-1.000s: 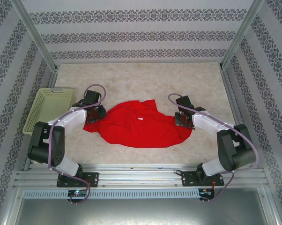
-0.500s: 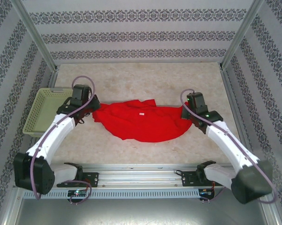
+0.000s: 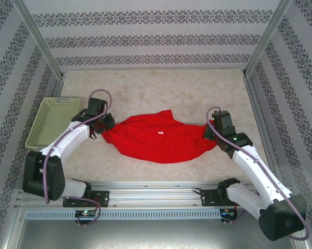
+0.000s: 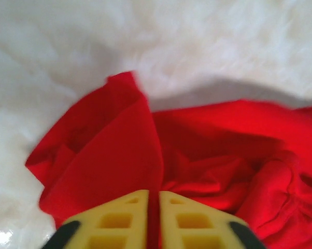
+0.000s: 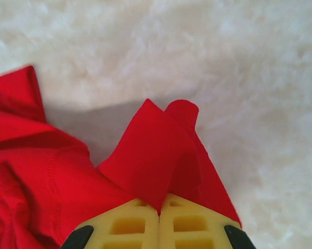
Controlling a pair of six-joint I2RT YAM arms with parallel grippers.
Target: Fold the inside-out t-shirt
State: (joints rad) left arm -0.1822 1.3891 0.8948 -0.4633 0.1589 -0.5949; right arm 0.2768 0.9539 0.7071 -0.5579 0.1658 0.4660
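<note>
Left wrist: left hand [image 4: 154, 199] pinches thin, creased red t-shirt [image 4: 109, 155]; right wrist: right hand [image 5: 159, 201] pinches another soft fold.

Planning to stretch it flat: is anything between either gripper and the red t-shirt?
Nothing visible. The left gripper and right gripper each pinch the t-shirt directly; the green basket sits apart at the left.

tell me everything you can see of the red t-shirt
The t-shirt is bright red, thin soft cloth, with a small white tag near its middle and a stitched seam showing. It lies rumpled on the table, spread sideways. The left hand pinches a fold at its left end, the right hand one at its right end.
</note>
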